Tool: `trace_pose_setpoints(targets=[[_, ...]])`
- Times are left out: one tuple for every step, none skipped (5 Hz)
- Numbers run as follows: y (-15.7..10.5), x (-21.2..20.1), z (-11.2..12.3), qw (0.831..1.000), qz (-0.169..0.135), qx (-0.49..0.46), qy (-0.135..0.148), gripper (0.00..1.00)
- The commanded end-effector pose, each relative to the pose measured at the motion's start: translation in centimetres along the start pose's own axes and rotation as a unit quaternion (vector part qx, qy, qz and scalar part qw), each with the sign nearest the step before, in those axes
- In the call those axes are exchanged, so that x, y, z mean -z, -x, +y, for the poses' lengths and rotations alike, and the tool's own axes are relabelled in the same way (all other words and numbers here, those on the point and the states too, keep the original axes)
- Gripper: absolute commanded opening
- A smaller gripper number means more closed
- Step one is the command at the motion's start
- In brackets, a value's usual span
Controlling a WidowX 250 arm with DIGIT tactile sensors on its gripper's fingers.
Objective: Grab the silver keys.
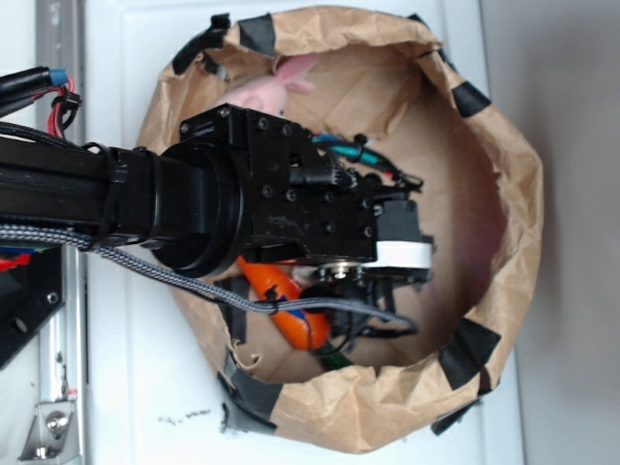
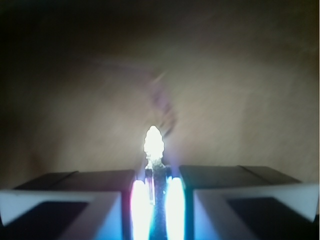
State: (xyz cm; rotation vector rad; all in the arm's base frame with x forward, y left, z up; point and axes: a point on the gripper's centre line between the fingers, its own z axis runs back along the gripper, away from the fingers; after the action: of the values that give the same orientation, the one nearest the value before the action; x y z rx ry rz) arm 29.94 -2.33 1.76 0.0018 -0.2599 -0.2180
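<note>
In the wrist view my gripper (image 2: pixel 154 175) has its two fingers (image 2: pixel 100 185) drawn close together. A thin, glaring bright metal piece, the silver keys (image 2: pixel 154 142), is pinched between them, with its tip sticking out past the fingertips. The paper floor beyond is blurred. In the exterior view the arm reaches from the left into the brown paper bag (image 1: pixel 504 194), and the gripper (image 1: pixel 392 276) points down into it. The arm hides the keys in that view.
An orange carrot (image 1: pixel 276 295) lies under the arm near the bag's lower wall, with a blue and dark item beside it. A pink plush toy (image 1: pixel 281 82) sits at the bag's top edge. The bag's crumpled, black-taped walls ring the gripper.
</note>
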Motion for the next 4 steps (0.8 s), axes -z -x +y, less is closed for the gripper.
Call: trace_pose_setpoints(targets=[[-3.0,-1.4,0.5,0.998,-0.045,-0.04,-0.006,0.0],[-3.0,-2.4,0.5,0.997,-0.049,-0.053,-0.006,0.0],[-3.0,-7.5,0.3,0.994,-0.037,-0.085,0.065,0.0],[-2.8,-12.6,1.5,0.978,-0.012,-0.116,0.174,0.0]])
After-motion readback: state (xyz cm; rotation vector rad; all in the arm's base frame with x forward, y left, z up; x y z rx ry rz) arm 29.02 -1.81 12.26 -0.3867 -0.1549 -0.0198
